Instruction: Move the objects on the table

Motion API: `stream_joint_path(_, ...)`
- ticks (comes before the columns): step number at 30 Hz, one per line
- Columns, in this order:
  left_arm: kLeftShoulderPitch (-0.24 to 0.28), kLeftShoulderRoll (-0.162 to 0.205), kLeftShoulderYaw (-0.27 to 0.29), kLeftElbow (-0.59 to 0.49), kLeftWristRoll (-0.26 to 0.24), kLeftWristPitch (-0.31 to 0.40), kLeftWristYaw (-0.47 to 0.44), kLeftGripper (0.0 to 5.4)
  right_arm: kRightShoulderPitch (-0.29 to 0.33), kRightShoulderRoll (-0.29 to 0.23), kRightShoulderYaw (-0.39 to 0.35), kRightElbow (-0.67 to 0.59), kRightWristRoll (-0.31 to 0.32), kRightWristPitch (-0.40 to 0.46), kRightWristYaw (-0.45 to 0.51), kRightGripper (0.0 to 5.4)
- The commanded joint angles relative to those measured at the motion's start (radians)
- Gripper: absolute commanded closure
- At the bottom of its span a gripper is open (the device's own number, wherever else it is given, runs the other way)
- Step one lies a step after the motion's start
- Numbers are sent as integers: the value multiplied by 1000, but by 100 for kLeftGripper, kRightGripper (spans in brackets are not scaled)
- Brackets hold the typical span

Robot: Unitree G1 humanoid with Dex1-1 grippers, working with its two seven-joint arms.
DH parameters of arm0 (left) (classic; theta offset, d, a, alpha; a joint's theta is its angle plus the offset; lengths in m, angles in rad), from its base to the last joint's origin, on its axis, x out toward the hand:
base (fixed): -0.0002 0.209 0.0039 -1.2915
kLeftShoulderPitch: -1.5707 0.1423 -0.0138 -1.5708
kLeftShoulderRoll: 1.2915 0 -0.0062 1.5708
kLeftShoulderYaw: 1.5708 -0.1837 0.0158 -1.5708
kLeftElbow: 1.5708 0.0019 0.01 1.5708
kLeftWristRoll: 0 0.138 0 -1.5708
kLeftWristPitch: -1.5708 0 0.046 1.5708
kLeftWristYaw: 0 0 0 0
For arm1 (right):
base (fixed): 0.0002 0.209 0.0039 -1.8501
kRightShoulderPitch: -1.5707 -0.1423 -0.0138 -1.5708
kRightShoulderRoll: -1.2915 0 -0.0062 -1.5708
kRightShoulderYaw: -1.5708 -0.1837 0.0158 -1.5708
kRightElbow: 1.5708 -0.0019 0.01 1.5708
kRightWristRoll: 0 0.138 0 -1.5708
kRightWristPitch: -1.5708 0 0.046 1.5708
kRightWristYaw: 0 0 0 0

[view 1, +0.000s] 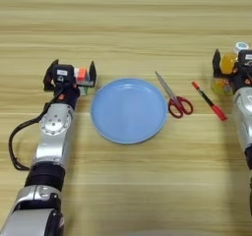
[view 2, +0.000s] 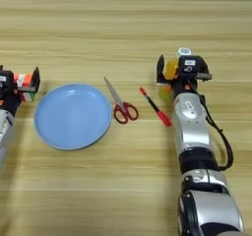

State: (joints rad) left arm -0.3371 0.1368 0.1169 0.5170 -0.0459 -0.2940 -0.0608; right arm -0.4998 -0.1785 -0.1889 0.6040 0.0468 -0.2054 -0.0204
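The multicoloured puzzle cube (view 1: 82,77) sits at the left of the table (view 1: 128,28), just left of a blue plate. My left gripper (view 1: 70,75) stands open around it, and the cube rests against the inner side of the gripper's right finger (view 1: 92,73). At the right, the orange drink bottle (view 2: 171,70) with its white cap (view 2: 184,51) stands between the fingers of my open right gripper (view 2: 183,72), close to its left finger (view 2: 160,69). The slim red-and-black pen (view 2: 155,106) lies slanted on the wood just left of the right arm.
A round blue plate (view 1: 101,119) lies empty in the middle. Red-handled scissors (view 1: 173,100) lie shut between the plate and the pen, blades pointing away from me. Both silver forearms reach in from the near edge.
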Motion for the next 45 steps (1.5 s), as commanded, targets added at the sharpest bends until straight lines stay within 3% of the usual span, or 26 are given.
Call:
stream_joint_path(1, -4, 1, 3, -7, -4, -7, -3, 2, -19, 4, -1, 11, 16, 26, 10, 0)
stream_joint_path(3, -4, 1, 3, -7, -4, -6, -3, 2, -19, 4, 0, 12, 15, 29, 12, 0)
stream_joint_path(21, -5, 1, 4, -6, -5, -6, -3, 0, -19, 4, 12, 19, 17, 48, 23, 178)
stream_joint_path(35, -4, 0, 3, -9, -4, -6, -3, 0, -3, 15, 25, -40, 14, 14, 38, 180)
stream_joint_path(39, -3, 0, 2, -11, -3, -6, -2, 0, 22, 36, 57, -120, 9, 5, 53, 180)
stream_joint_path(45, -1, -1, 1, -11, -1, -6, -1, 0, 97, 105, 161, -325, 10, 45, 108, 180)
